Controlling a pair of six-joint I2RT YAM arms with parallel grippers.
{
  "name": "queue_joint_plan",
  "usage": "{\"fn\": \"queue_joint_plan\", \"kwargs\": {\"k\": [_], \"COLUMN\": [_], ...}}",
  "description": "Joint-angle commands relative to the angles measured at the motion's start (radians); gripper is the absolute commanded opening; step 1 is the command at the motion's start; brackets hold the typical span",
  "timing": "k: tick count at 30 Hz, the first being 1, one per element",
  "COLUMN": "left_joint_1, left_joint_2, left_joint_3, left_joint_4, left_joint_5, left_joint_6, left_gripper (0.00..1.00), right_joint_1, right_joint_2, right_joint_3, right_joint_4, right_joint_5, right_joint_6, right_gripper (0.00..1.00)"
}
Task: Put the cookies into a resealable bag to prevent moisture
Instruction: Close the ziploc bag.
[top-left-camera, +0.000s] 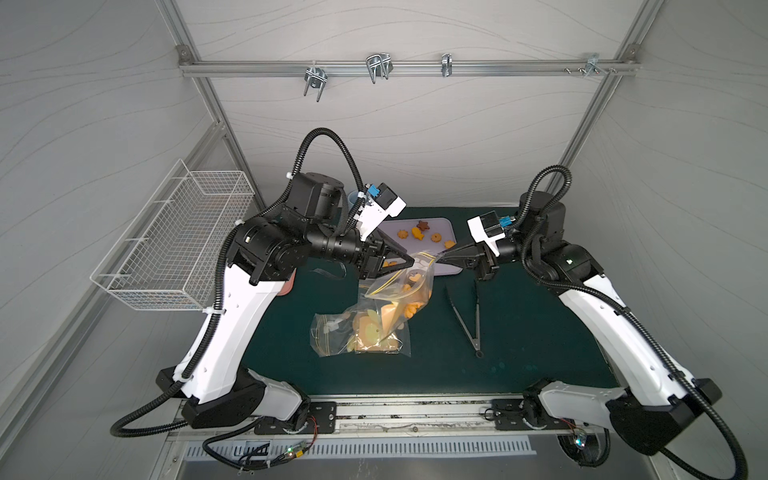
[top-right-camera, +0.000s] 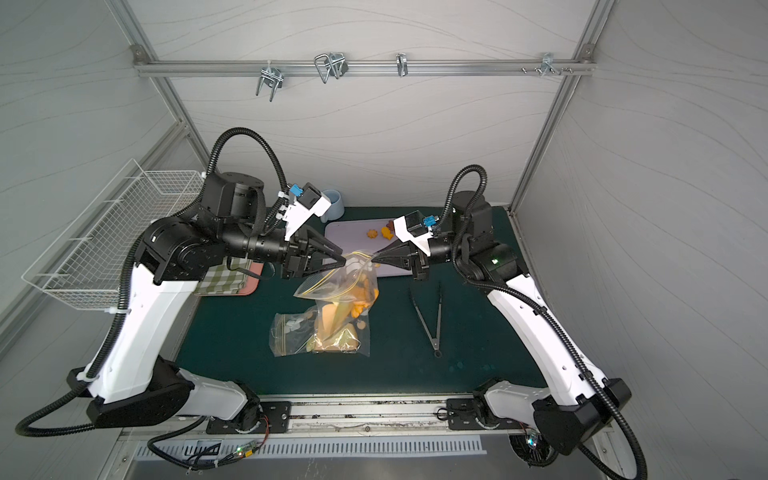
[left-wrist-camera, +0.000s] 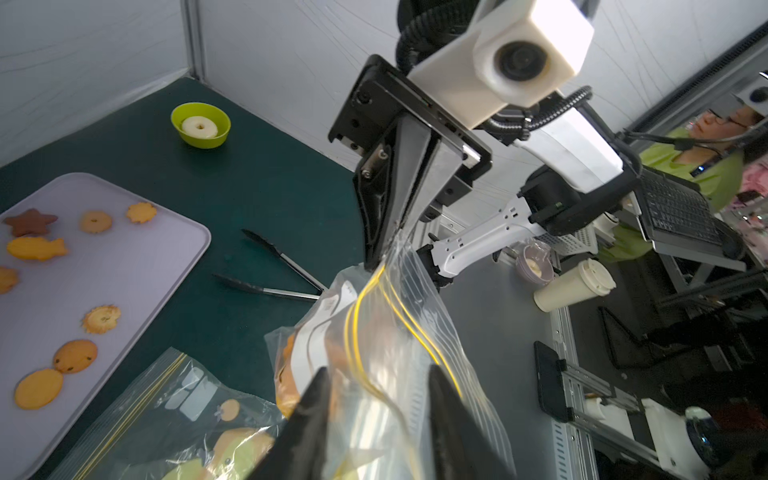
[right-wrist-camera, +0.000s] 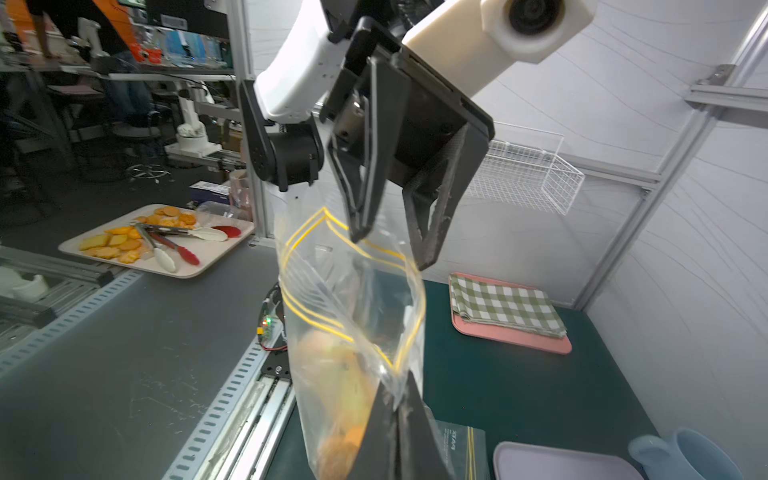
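A clear resealable bag (top-left-camera: 401, 286) with yellow zip lines hangs above the green table in both top views, and several orange cookies (top-left-camera: 411, 309) lie in its bottom. My right gripper (right-wrist-camera: 401, 395) is shut on one end of the bag's rim (top-right-camera: 370, 266). My left gripper (left-wrist-camera: 378, 372) is open, its fingers standing on either side of the other end of the rim without pinching it. More cookies (left-wrist-camera: 37, 248), among them a dark brown star (top-left-camera: 423, 225), lie on the lavender tray (top-left-camera: 440, 226) behind the bag.
A second clear bag (top-left-camera: 361, 332) with a cartoon print lies flat under the hanging one. Metal tongs (top-left-camera: 469, 320) lie to the right. A pink tray with a checked cloth (top-right-camera: 232, 278), a blue cup (top-right-camera: 332, 203), a green bowl (left-wrist-camera: 200, 124) and a wire basket (top-left-camera: 178, 249) stand around the edges.
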Motion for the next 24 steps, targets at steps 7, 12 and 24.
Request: {"fn": "queue_joint_plan", "kwargs": {"k": [7,12,24], "left_joint_1": [-0.001,0.000,-0.001], "left_joint_2": [-0.251,-0.405,-0.484], "left_joint_3": [-0.359,-0.648,-0.972], "left_joint_4": [0.481,0.714,0.947], "left_joint_5": [-0.497,-0.520,-0.346], "left_joint_6": [-0.142,-0.143,-0.168], "left_gripper": [0.88,0.90,0.87], "right_joint_1": [0.062,0.110,0.173], "right_joint_2": [-0.069,-0.056,-0.127], "right_joint_3": [0.040,0.106,0.089], "right_joint_4": [-0.312,-0.441,-0.565], "right_joint_5": [0.661,0.879,0.983], "right_joint_6": [0.189,0.194,0.164], "right_gripper": [0.00,0.00,0.00]}}
